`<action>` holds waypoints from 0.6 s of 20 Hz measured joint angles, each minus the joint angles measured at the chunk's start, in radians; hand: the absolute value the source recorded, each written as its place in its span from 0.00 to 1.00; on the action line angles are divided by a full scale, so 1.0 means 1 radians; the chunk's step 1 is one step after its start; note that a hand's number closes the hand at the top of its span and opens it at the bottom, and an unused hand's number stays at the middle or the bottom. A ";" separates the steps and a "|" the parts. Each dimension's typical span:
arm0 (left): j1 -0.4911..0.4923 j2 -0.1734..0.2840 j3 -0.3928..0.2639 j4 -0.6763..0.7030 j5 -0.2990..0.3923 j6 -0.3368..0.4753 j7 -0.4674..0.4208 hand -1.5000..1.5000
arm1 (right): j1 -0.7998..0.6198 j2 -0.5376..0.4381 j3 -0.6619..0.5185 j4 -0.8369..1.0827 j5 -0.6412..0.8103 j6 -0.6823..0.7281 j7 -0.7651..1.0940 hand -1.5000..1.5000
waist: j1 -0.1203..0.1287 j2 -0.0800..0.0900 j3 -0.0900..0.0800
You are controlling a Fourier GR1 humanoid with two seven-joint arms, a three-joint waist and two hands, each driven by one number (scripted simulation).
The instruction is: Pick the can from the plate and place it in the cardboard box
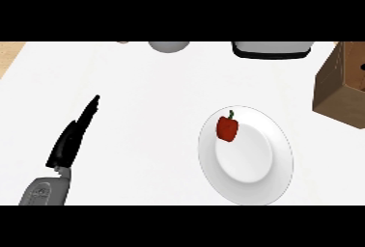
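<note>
Waiting before the pick: straight-fingered black left hand (71, 137) held nothing.
Round white plate (246, 155) carried a red pepper (227, 128), no can; brown cardboard box (342, 87) stood nearby.

bare counter between plate (246, 157) and cardboard box (342, 91) (red pepper (227, 128) sits on plate).

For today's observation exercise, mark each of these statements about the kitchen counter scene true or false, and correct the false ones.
1. A red bell pepper lies on the white plate. True.
2. A can stands on the plate. False: only the pepper shows there.
3. The cardboard box sits at the right edge, beyond the plate. True.
4. The left hand holds the pepper. False: it is open with straight fingers, away from the plate.
5. Both hands show. False: only the left hand is in view.
</note>
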 measured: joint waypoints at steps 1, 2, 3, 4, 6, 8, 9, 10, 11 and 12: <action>0.004 0.002 0.002 -0.001 0.000 0.000 -0.004 0.50 | 0.012 -0.005 -0.022 0.006 -0.029 -0.011 -0.027 0.00 | -0.001 0.000 0.000; 0.001 -0.001 0.001 -0.004 -0.001 0.002 0.003 0.50 | 0.013 -0.023 -0.043 0.026 -0.054 -0.019 -0.050 0.00 | -0.001 0.000 0.000; 0.003 0.001 0.001 0.000 -0.001 -0.001 -0.003 0.50 | 0.015 -0.040 -0.063 0.046 -0.078 -0.030 -0.077 0.00 | 0.000 0.001 0.000; 0.008 0.000 0.002 0.000 -0.002 0.000 -0.008 0.50 | 0.026 -0.054 -0.080 0.058 -0.102 -0.038 -0.108 0.00 | -0.001 0.001 0.000; 0.006 0.000 0.005 -0.004 0.000 0.000 -0.005 0.50 | 0.047 -0.084 -0.115 0.091 -0.149 -0.051 -0.169 0.00 | -0.001 0.001 0.000; 0.001 0.007 0.010 -0.012 0.003 -0.007 0.008 0.50 | 0.068 -0.116 -0.140 0.139 -0.189 -0.066 -0.230 0.00 | -0.001 0.002 0.000; -0.006 0.005 0.010 -0.003 0.001 -0.005 0.008 0.50 | 0.082 -0.130 -0.148 0.156 -0.208 -0.065 -0.254 0.00 | -0.002 0.001 0.000; 0.000 0.002 0.008 -0.011 0.000 -0.005 0.007 0.50 | 0.087 -0.157 -0.159 0.182 -0.225 -0.067 -0.279 0.00 | 0.000 0.002 0.001; 0.007 -0.003 0.003 -0.024 -0.002 -0.002 0.015 0.50 | 0.100 -0.174 -0.172 0.201 -0.245 -0.068 -0.307 0.00 | 0.000 0.001 0.000; 0.006 -0.004 0.002 -0.025 -0.005 0.000 0.016 0.50 | 0.114 -0.190 -0.187 0.223 -0.265 -0.068 -0.338 0.00 | 0.000 0.002 0.000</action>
